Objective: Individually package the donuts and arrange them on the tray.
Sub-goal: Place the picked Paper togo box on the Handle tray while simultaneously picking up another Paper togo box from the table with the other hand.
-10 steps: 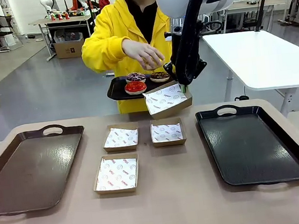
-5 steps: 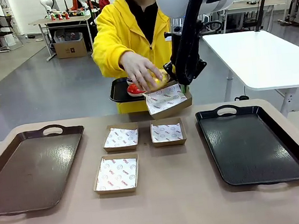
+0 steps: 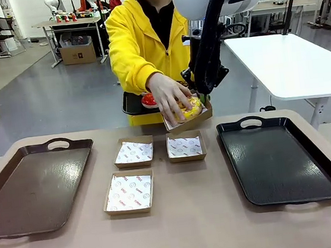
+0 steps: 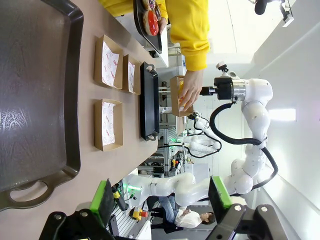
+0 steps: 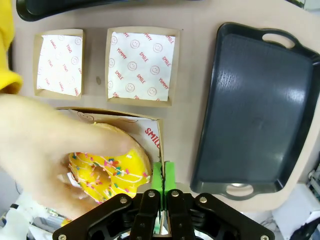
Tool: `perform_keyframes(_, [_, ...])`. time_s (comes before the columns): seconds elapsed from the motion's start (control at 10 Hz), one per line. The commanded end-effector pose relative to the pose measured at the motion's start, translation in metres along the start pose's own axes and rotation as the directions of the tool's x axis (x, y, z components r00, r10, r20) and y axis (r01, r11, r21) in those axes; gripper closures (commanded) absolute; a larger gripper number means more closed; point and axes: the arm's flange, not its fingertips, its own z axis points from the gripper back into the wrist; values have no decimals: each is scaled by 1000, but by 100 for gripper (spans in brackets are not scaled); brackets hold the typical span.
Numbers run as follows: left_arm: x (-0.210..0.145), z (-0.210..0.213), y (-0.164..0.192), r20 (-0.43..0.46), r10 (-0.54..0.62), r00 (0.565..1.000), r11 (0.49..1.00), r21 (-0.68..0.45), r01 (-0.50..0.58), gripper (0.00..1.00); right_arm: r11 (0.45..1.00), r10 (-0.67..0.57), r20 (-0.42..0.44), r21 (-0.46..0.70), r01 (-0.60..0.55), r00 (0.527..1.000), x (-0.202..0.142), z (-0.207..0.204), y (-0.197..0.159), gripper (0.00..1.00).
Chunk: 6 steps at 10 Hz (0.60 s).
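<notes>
The table (image 3: 190, 235) carries a brown tray (image 3: 19, 200) at the left and a black tray (image 3: 278, 171) at the right. Between them sit three empty paper-lined boxes (image 3: 131, 209), two in a far row and one nearer.

Above the far edge of the table, the right gripper (image 3: 203, 99) holds a fourth box (image 3: 194, 121) in the air. Its fingers are fully closed, pinching the box's right wall. The person's hand (image 3: 167, 97) lies over the yellow sprinkled donut (image 3: 192, 106), pressing it into this box. Behind, the person's small black tray (image 3: 130, 105) has the red donut (image 3: 148, 101) on it; I cannot make out the other donuts.

From the right wrist, the donut lies just to the left of the closed pads, inside the box and close against the pinched wall.

The black tray is to the right of the held box and nearer, so the right arm is best placed to carry it there. That should wait until the hand lifts clear.

The left gripper (image 4: 161, 197) hangs well apart over the near left of the table, jaws spread wide and empty.
</notes>
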Motion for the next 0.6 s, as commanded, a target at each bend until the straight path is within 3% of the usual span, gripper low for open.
perform_keyframes(0.0, [1,0,-1,21,-6,1000,1000,-5,6,0,1000,-7,6,1,7,1000,-1,1,-1,100])
perform_keyframes(0.5, [0,0,0,0,0,1000,1000,0,0,0,1000,0,0,0,0,1000,0,0,0,99])
